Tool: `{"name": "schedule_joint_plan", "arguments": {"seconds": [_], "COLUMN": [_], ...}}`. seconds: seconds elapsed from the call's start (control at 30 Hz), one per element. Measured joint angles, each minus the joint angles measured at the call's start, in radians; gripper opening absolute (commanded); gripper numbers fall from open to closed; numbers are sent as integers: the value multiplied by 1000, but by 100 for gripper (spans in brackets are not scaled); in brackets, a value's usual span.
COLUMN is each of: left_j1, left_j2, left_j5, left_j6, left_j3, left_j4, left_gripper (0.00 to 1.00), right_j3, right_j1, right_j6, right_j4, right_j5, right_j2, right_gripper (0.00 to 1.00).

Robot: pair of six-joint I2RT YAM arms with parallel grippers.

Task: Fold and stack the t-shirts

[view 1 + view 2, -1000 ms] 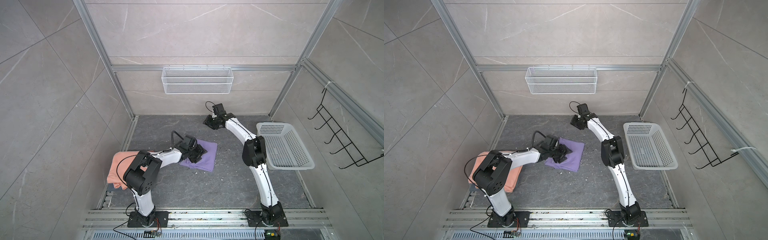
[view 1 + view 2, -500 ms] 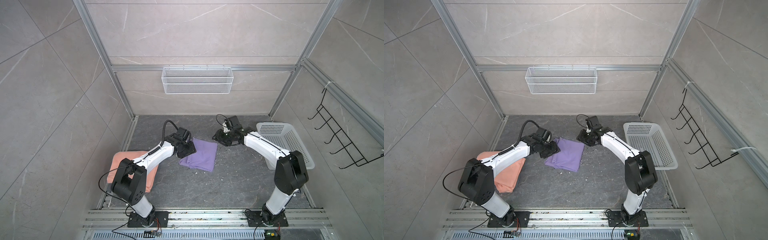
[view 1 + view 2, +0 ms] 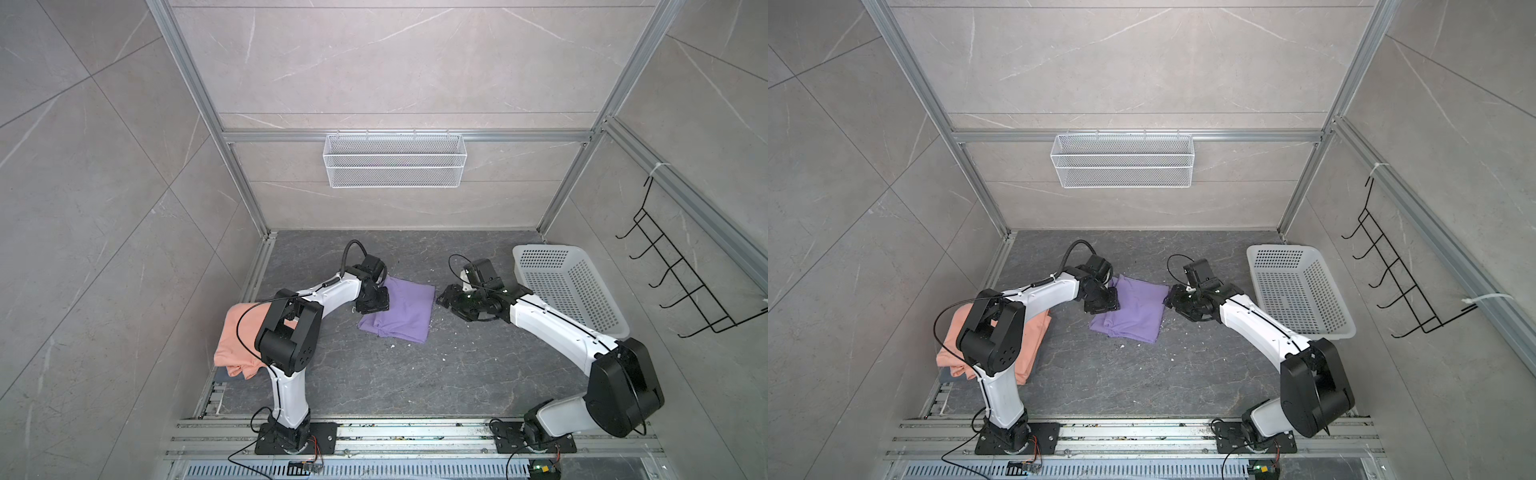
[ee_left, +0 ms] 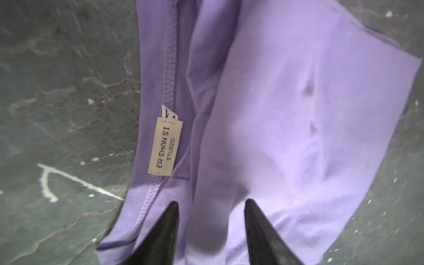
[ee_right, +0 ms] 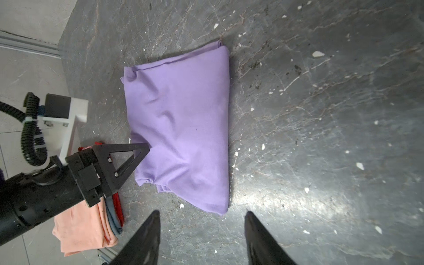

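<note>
In the last second you brought your right arm back from the far end of the table (image 3: 415, 374) and raised it, so the right pincer (image 5: 200, 213) stood just beside the right edge of the purple shirt (image 3: 401, 309), with its fingers apart over bare table. Your left pincer (image 4: 210, 204) moved from the middle of this shirt to its left edge and began to narrow. Its fingers were still apart with a ridge of cloth between them, not clamped as far as the wrist view showed. The purple shirt lay mostly folded mid-table and the peach shirt (image 3: 237, 336) lay folded at the left edge, well apart. I think the folding was still under way. Your left elbow stood high over the peach shirt with the wrist bent down, while your right elbow stood high and out to the right.
</note>
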Motion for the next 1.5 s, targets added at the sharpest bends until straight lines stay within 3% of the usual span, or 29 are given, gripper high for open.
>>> {"name": "schedule_joint_plan", "arguments": {"seconds": [0.17, 0.47, 0.63, 1.03, 1.3, 1.5], "left_j1": [2, 6, 78, 246, 253, 253], "left_j2": [1, -182, -294, -143, -171, -291], "left_j5": [-1, 63, 121, 132, 171, 169], "left_j6": [8, 23, 33, 26, 26, 55], "left_j3": [0, 30, 16, -207, -117, 66], "left_j4": [6, -69, -68, -2, -12, -144], "left_gripper": [0, 0, 0, 0, 0, 0], "right_j3": [-4, -3, -1, 2, 2, 2], "right_j1": [0, 0, 0, 0, 0, 0], "right_j6": [8, 14, 14, 14, 14, 14], "right_j4": [0, -2, -2, -5, -6, -8], "right_j5": [16, 31, 33, 33, 33, 34], "right_j2": [-5, -5, 15, 43, 43, 43], "right_gripper": [61, 61, 61, 61, 61, 61]}}
